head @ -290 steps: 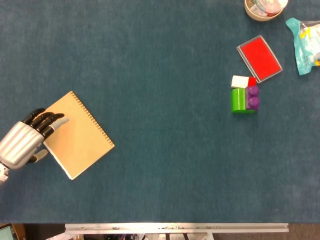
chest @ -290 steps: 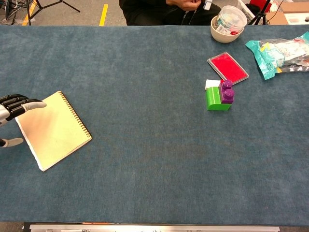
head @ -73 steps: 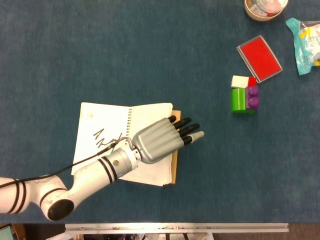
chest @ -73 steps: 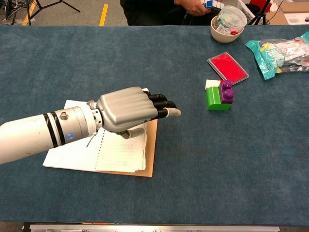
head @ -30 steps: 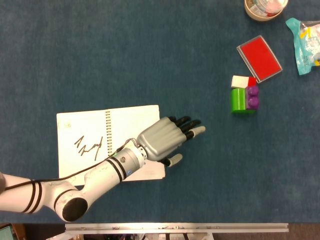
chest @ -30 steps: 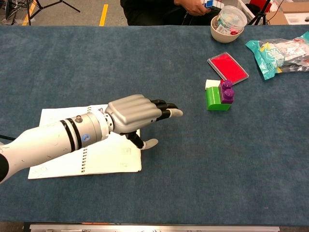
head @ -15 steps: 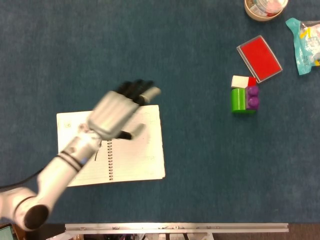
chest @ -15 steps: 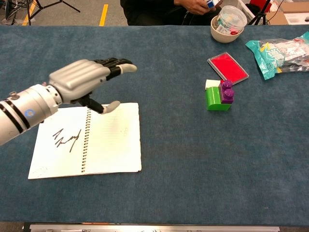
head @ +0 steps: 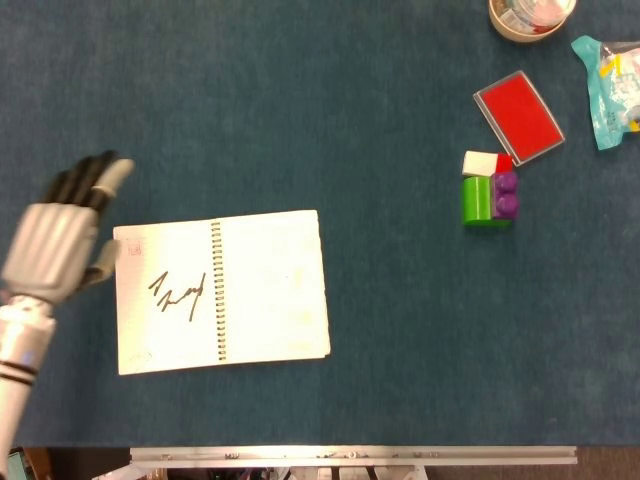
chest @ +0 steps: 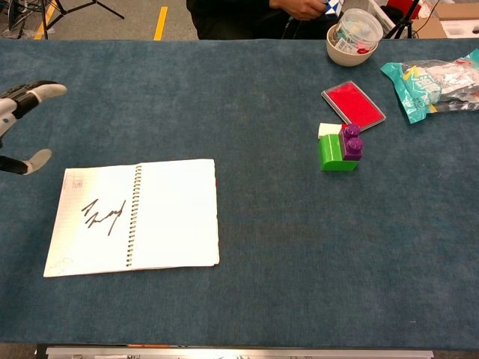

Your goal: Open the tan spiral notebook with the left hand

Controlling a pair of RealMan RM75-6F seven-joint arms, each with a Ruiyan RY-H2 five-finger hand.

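Left hand (head: 55, 245), fingers apart and holding nothing, hovers just left of the notebook (head: 222, 291) (lying open, pages up); a careless sweep rightward could flip a page shut.

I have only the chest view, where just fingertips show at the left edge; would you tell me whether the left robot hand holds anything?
Observer: The head view shows the whole left robot hand; it holds nothing, and its fingers are stretched out.
Operator: Thank you. Does it overlap the notebook?
Observer: No. From above, the hand lies just left of the open notebook, and its thumb is close to the page's left edge.
Operator: Where does the arm enter?
Observer: The forearm comes up from the head view's bottom left corner.
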